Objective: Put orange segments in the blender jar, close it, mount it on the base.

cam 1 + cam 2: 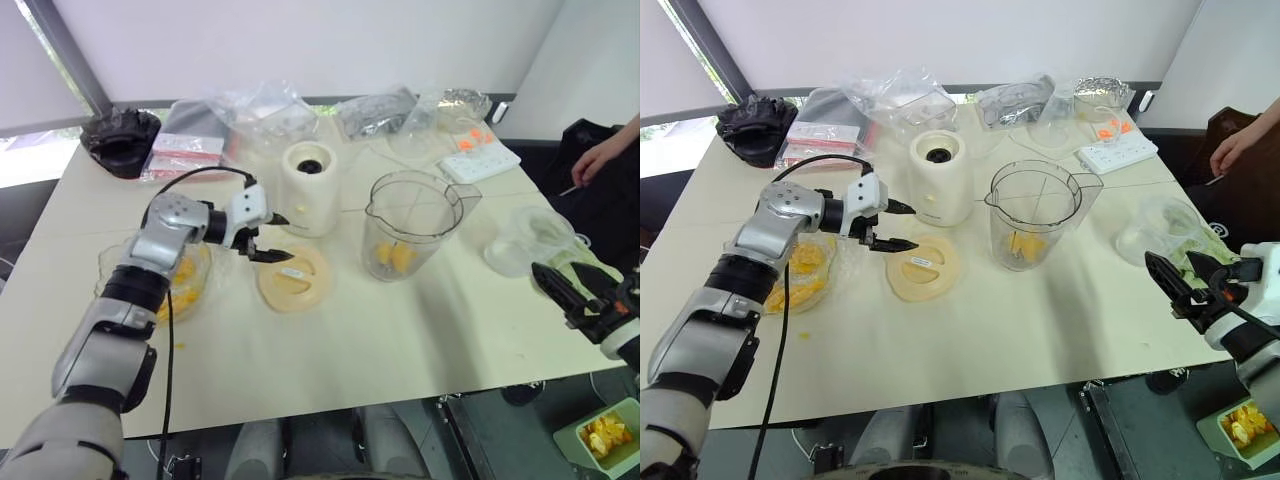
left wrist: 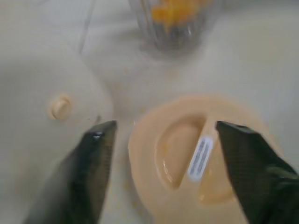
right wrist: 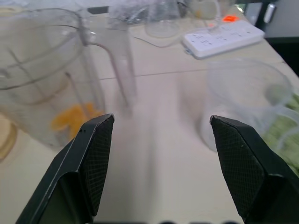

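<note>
The blender jar point(image 1: 410, 222) stands upright on the table point(image 1: 400, 340), uncovered, with a few orange segments point(image 1: 396, 256) at its bottom. The base point(image 1: 309, 188) stands just beside it toward the robot's left, apart from the jar, its dark socket facing up. The flat cream lid point(image 1: 292, 278) lies on the table in front of the base.

The left gripper point(image 1: 262, 236) hangs above the left edge of the lid, its 2 fingers point(image 2: 96, 161) spread apart and holding nothing. More orange segments lie in a clear bowl point(image 1: 180, 280) under the left forearm.

The right gripper point(image 1: 1180, 280) is at the table's right edge, well apart from the jar, fingers point(image 3: 91, 158) spread and empty, near a smaller frosted cup point(image 1: 530, 240)
</note>
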{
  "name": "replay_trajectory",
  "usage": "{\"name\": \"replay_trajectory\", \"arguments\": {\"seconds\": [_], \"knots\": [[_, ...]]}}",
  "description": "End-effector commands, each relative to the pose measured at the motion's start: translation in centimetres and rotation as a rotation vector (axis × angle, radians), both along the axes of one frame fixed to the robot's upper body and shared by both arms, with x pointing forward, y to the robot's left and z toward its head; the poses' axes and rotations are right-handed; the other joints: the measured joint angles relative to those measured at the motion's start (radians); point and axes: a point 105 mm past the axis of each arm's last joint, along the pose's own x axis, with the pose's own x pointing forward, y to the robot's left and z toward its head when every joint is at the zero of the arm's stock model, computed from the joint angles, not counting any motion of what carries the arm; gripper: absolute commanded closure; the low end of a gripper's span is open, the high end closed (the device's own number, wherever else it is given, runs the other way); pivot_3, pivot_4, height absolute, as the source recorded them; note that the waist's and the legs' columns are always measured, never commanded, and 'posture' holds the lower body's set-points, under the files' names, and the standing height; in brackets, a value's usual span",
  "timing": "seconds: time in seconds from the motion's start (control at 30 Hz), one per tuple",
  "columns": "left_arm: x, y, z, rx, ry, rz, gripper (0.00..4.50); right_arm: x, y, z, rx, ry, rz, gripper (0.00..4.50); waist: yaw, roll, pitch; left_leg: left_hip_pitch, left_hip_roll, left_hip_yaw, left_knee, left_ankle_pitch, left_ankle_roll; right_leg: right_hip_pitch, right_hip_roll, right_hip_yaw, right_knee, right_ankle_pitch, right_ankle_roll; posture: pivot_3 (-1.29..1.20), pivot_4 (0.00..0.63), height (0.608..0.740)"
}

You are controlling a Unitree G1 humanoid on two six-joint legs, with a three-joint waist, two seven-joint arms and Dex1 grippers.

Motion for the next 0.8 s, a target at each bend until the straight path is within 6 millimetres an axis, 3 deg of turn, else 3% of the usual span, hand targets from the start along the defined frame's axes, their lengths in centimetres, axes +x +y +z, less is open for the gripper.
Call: {"name": "replay_trajectory", "arguments": {"seconds": [0.03, 0.2, 0.73, 0.8], "knots": [[0.4, 0.1, -0.7, 0.082, -0.053, -0.054, 0.85, -0.1, 1.1, 1.5, -0.03, -0.061, 0.01, 1.07, 0.001, 0.0, 0.0, -0.001, 0.0, 0.0, 0.0, 0.0, 0.0, -0.001, 0.0, 0.0, 0.0, 0.0, 0.0, 0.0, 0.15, 0.74], [0.5, -0.2, -2.6, 0.159, -0.056, -0.098, 0.85, -0.2, 2.2, 1.5, -0.028, -0.067, 0.015, 1.07, 0.001, -0.002, 0.001, -0.004, 0.0, 0.0, 0.0, 0.0, 0.0, -0.003, 0.0, 0.0, 0.0, 0.0, 0.0, 0.0, 0.15, 0.74], [0.9, -2.9, -4.8, 0.173, 0.017, -0.068, 0.85, -0.1, 2.1, 1.8, -0.044, -0.073, -0.011, 1.07, 0.001, -0.004, 0.001, -0.003, 0.0, -0.001, 0.001, 0.0, 0.0, -0.002, 0.0, 0.0, 0.001, 0.001, 0.001, 0.0, 0.15, 0.74], [0.8, -3.0, -5.4, 0.193, 0.054, -0.059, 1.39, 0.0, 2.1, 1.8, -0.044, -0.073, -0.006, 1.07, 0.001, -0.004, 0.0, -0.003, 0.0, -0.001, 0.001, 0.0, 0.0, -0.002, 0.0, 0.0, 0.001, 0.0, 0.001, 0.0, 0.15, 0.74]]}}
